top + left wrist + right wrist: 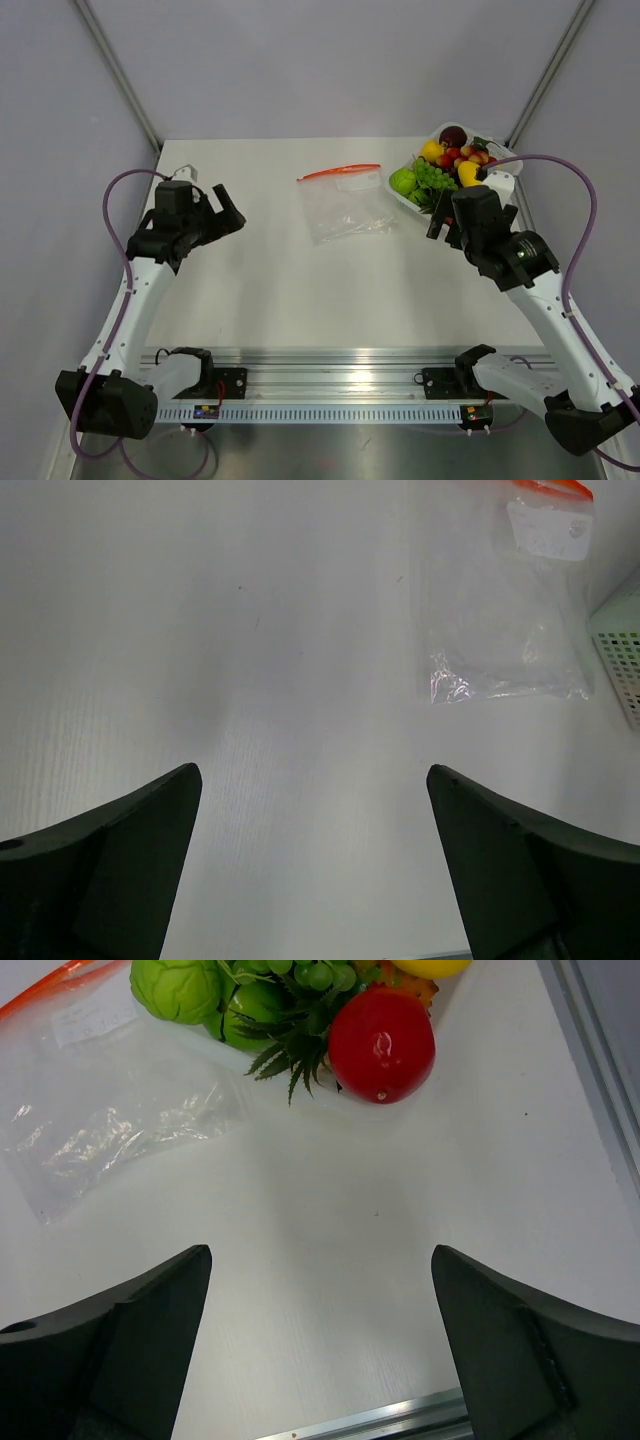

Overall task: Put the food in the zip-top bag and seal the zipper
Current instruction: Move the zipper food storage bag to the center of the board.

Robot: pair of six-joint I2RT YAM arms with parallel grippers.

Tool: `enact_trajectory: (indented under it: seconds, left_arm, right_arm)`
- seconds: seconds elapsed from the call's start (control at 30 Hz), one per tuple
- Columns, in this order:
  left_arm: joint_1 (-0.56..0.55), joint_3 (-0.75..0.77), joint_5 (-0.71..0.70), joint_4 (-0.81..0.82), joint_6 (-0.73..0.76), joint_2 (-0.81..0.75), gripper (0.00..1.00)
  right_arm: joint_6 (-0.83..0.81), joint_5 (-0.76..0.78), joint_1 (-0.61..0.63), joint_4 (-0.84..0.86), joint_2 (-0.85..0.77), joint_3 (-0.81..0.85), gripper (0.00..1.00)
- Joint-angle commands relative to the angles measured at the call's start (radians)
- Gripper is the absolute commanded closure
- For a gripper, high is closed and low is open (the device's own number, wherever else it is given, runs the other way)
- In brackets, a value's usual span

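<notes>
The clear zip-top bag lies flat on the white table, its orange-red zipper along the far edge. It also shows in the left wrist view and the right wrist view. The food is piled in a white tray at the back right; a red fruit, green fruits and green grapes show in the right wrist view. My left gripper is open and empty, left of the bag. My right gripper is open and empty, just before the tray.
The tray's perforated corner shows at the right of the left wrist view. A metal rail runs along the table's near edge. Grey walls close in the table at the left, right and back.
</notes>
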Motion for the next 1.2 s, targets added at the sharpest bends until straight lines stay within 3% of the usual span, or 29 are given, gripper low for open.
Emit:
enact_trajectory:
  seconds: [0.0,0.17,0.27,0.43,0.57,1.0,1.17]
  left_arm:
    - [0.001,0.024,0.038,0.019,0.015,-0.036,0.01]
    - [-0.03,0.015,0.073,0.014,0.058,-0.018,0.01]
    - [-0.121,0.044,0.032,-0.004,0.073,0.034,0.01]
    - [-0.301,0.102,0.02,0.037,0.021,0.202,0.01]
    - [-0.35,0.177,0.026,0.096,-0.039,0.355,0.01]
    - [-0.381,0.479,-0.034,0.14,-0.076,0.841,0.09]
    - [-0.381,0.505,-0.026,0.195,-0.106,0.929,0.21]
  right_arm:
    - [0.012,-0.023,0.003,0.039,-0.017,-0.018,0.0]
    - [-0.04,-0.216,0.005,0.1,-0.061,-0.07,0.01]
    - [-0.017,-0.31,0.003,0.172,-0.072,-0.128,0.01]
    - [0.025,-0.35,0.005,0.163,-0.026,-0.124,0.01]
    - [0.032,-0.341,0.005,0.146,-0.074,-0.131,0.01]
    - [0.052,-0.332,0.005,0.066,-0.17,-0.157,0.01]
    - [0.049,-0.33,0.005,0.063,-0.186,-0.18,0.0]
